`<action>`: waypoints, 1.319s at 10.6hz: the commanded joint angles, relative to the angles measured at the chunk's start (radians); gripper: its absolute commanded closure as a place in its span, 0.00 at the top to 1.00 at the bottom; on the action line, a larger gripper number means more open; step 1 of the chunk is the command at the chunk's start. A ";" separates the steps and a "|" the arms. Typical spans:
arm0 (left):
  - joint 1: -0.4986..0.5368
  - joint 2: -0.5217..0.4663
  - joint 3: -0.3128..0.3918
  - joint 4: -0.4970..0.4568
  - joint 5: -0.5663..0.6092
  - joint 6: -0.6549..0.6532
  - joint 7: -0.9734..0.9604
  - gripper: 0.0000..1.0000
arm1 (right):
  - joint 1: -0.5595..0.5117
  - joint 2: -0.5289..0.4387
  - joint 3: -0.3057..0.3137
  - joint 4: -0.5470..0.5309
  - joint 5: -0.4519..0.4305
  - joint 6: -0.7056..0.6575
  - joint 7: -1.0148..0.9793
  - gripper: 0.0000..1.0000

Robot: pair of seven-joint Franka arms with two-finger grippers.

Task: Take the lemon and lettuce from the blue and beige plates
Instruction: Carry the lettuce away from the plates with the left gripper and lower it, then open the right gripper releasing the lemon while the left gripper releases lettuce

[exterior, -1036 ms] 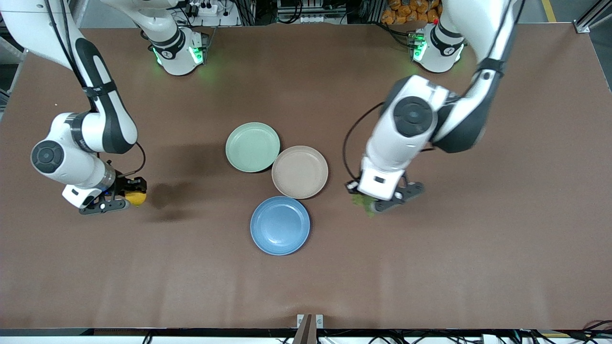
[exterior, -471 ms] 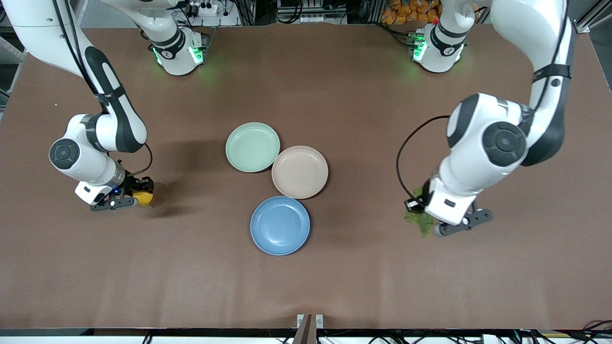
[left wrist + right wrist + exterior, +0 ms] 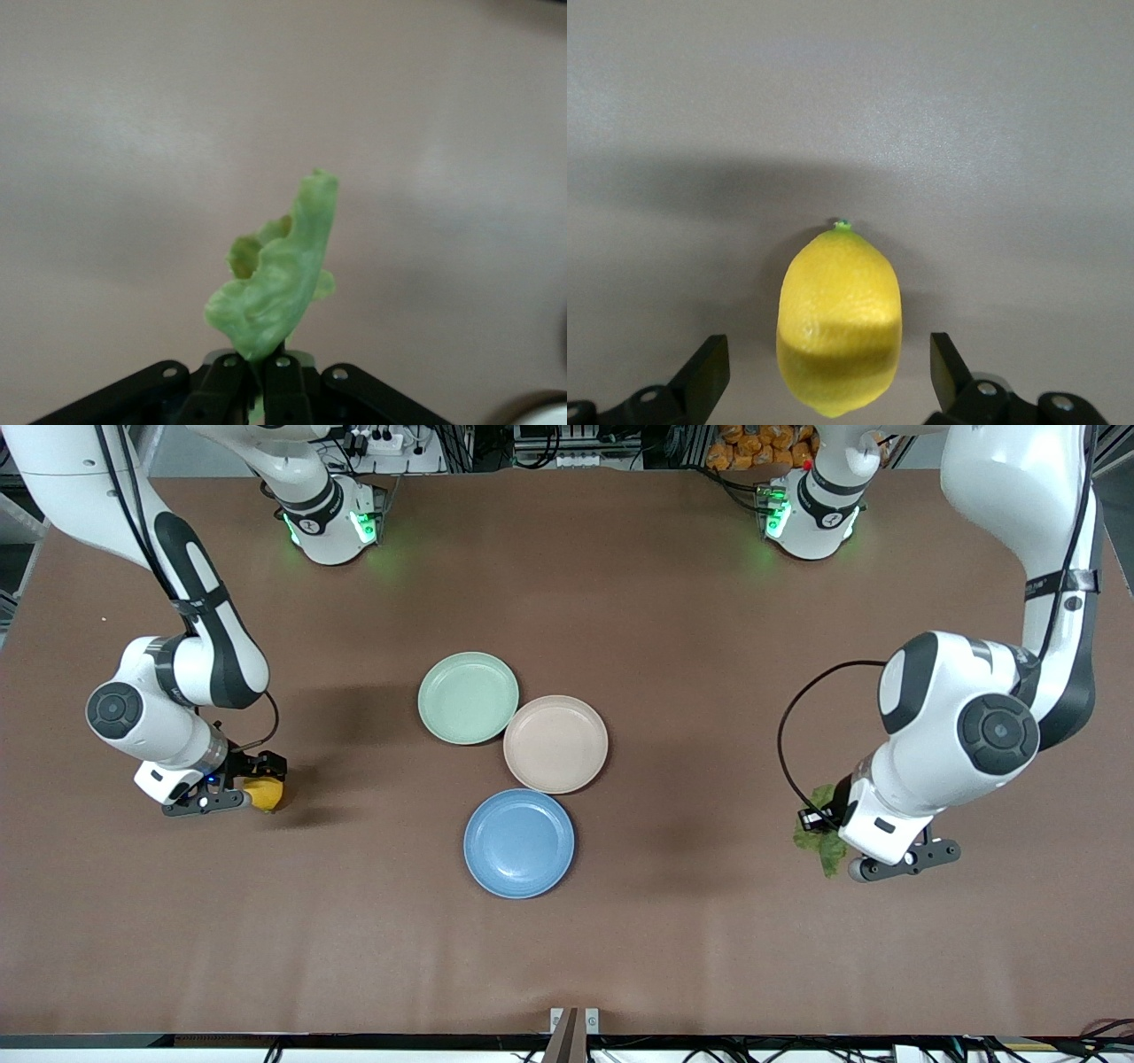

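The lemon (image 3: 267, 794) lies on the brown table toward the right arm's end, apart from the plates. My right gripper (image 3: 255, 786) is low around it and open; in the right wrist view both fingers stand clear of the lemon (image 3: 839, 319), one on each side, with the gripper (image 3: 830, 376) spread wide. My left gripper (image 3: 846, 859) is shut on the lettuce (image 3: 819, 843) and holds it over bare table toward the left arm's end. The left wrist view shows the lettuce (image 3: 275, 274) pinched in the gripper (image 3: 264, 372). The blue plate (image 3: 519, 843) and beige plate (image 3: 555, 744) are empty.
A mint-green plate (image 3: 468, 697), also empty, touches the beige plate and lies farther from the front camera. The three plates cluster mid-table. Brown tabletop (image 3: 709, 957) spreads around them.
My left arm has swung from beside the beige plate toward its own end of the table, carrying the lettuce. My right gripper has shifted only slightly, with the lemon.
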 commanded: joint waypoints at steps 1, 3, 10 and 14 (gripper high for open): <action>0.020 0.040 -0.010 -0.028 0.059 0.012 0.053 0.00 | -0.014 -0.017 0.005 0.001 0.018 -0.012 -0.008 1.00; 0.032 0.065 -0.010 -0.066 0.059 0.012 0.086 0.00 | -0.011 -0.042 -0.002 0.061 0.018 -0.138 -0.007 1.00; 0.031 0.175 -0.010 -0.062 0.061 0.012 0.103 1.00 | -0.013 -0.183 -0.002 0.118 0.018 -0.399 0.110 1.00; 0.054 0.128 -0.012 -0.070 0.047 0.012 0.092 1.00 | -0.002 -0.249 0.007 0.259 0.007 -0.636 0.147 1.00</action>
